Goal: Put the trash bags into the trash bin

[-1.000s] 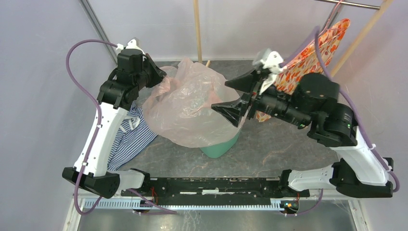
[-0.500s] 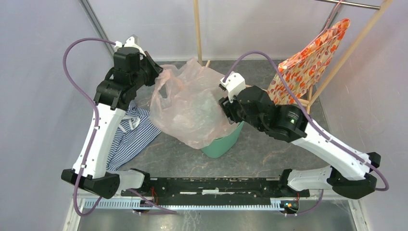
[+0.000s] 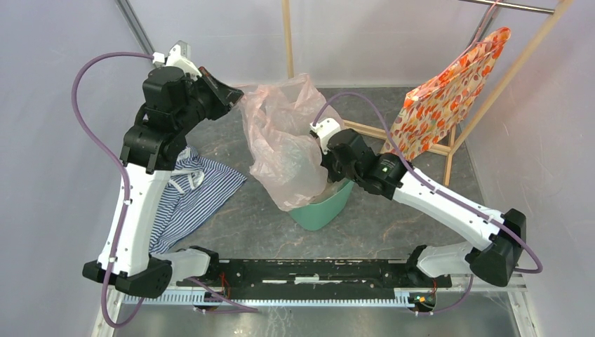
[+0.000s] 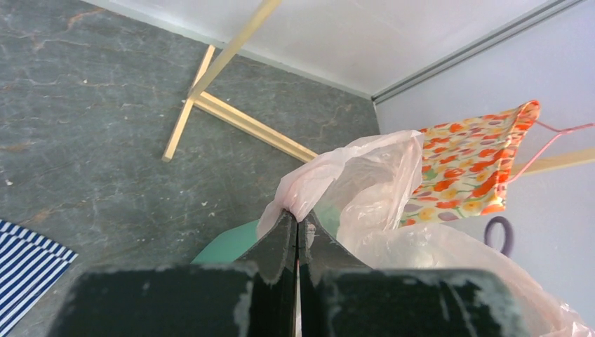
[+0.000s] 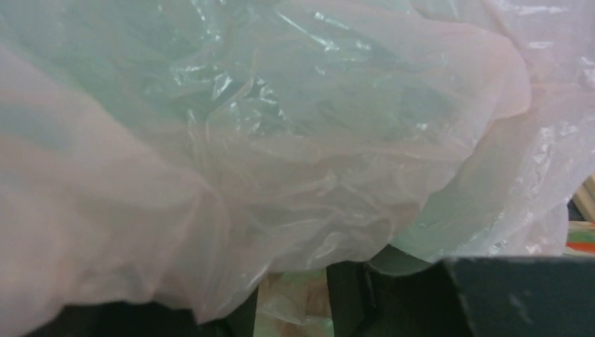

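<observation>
The pale-pink translucent trash bag (image 3: pixel 284 151) hangs stretched from its top corner down into the mint-green trash bin (image 3: pixel 324 209). My left gripper (image 3: pixel 235 95) is shut on that corner, held high at the back left of the bin. In the left wrist view the shut jaws pinch the bag's edge (image 4: pixel 330 182) above the bin (image 4: pixel 224 247). My right gripper (image 3: pixel 328 167) is pushed into the bag at the bin's right rim. In the right wrist view crinkled bag (image 5: pixel 281 140) fills the frame. My right gripper (image 5: pixel 291 298) shows fingers apart with plastic between them and tips covered.
A blue-white striped cloth (image 3: pixel 189 196) lies on the table left of the bin. An orange floral bag (image 3: pixel 449 91) hangs on a wooden rack (image 3: pixel 288 42) at the back right. The rack's foot bars (image 4: pixel 231 119) lie on the table behind the bin.
My left gripper has lifted and pulled the bag's corner up, stretching it narrow. My right arm swung down and pushed its gripper into the bag at the bin.
</observation>
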Robot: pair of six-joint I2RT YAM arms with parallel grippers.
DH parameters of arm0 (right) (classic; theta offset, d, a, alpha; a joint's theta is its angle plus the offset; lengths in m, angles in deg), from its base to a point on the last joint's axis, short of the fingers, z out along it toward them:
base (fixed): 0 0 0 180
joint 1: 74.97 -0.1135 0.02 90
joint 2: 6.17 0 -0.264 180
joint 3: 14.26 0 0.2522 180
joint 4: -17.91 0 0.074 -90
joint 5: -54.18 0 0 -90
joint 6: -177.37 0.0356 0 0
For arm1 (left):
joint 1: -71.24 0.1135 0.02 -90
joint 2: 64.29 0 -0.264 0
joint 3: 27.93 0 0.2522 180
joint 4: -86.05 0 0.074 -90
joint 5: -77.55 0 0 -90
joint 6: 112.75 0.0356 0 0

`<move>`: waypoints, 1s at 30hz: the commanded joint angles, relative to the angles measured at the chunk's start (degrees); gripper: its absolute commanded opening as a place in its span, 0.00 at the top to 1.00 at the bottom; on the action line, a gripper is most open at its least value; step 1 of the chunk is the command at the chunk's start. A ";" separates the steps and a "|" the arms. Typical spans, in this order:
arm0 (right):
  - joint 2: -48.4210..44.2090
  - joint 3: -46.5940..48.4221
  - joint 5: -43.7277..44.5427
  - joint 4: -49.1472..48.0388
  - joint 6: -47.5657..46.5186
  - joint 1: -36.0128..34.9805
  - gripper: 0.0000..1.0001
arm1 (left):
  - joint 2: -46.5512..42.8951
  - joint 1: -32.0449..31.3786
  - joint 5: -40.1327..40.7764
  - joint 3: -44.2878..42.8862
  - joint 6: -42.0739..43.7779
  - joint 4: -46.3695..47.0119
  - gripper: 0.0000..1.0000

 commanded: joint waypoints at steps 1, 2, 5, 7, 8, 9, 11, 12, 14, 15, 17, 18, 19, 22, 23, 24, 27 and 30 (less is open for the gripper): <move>0.60 1.35 -2.88 -3.83 2.12 0.14 0.57 | -0.62 0.29 -2.93 -0.77 -3.62 4.84 0.98; 0.23 1.83 -2.81 -3.18 2.22 0.18 0.55 | -0.61 0.29 -3.00 -0.51 -3.76 5.11 0.98; -2.50 3.16 -2.60 -1.91 2.80 0.13 0.45 | -0.90 0.23 -2.30 0.57 -3.80 5.96 0.98; -4.02 4.86 -2.98 -0.19 2.69 0.14 0.37 | -0.83 0.27 -1.70 1.04 -3.80 6.36 0.98; -4.71 5.63 -3.00 1.02 2.64 0.10 0.33 | -0.83 0.29 -1.49 1.22 -3.80 6.48 0.98; -5.28 6.36 -2.90 1.96 2.63 0.09 0.30 | -0.77 0.28 -1.32 1.38 -3.87 6.69 0.98; -6.67 7.00 -2.96 3.34 2.68 0.14 0.26 | -0.74 0.30 -1.21 1.54 -4.10 7.06 0.98; -7.56 7.06 -2.93 3.66 2.93 0.12 0.25 | -0.65 0.29 -1.05 1.55 -4.21 7.12 0.98; -8.89 7.18 -3.46 4.19 3.14 0.13 0.24 | -0.52 0.25 -0.87 1.55 -4.24 7.30 0.98; -9.40 7.23 -3.68 4.36 3.22 0.18 0.24 | -0.42 0.28 -0.69 1.50 -4.24 7.31 0.98; -10.25 7.69 -4.57 5.01 3.32 0.14 0.23 | -0.34 0.29 -0.41 1.54 -4.19 7.30 0.98; -10.50 8.16 -4.85 5.47 3.35 0.13 0.23 | -0.26 0.29 -0.36 1.55 -4.23 7.30 0.98; -10.72 8.69 -5.10 5.92 3.38 0.09 0.23 | -0.17 0.24 -0.33 1.55 -4.24 7.24 0.98; -11.73 10.23 -6.86 6.55 3.09 0.09 0.22 | -0.06 0.29 -0.21 1.79 -4.15 7.24 0.98; -12.05 10.97 -7.96 6.91 2.93 0.15 0.22 | 0.01 0.29 -0.27 1.78 -4.15 7.30 0.98; -12.28 11.94 -9.02 7.10 2.73 0.12 0.22 | 0.00 0.29 -0.34 1.81 -4.08 7.28 0.98; -13.89 13.96 -11.48 7.11 1.91 0.08 0.21 | 0.18 0.29 -0.22 1.81 -4.06 7.22 0.98; -15.46 16.39 -12.19 7.31 0.59 0.11 0.19 | 0.25 0.29 -0.38 1.89 -4.06 7.30 0.98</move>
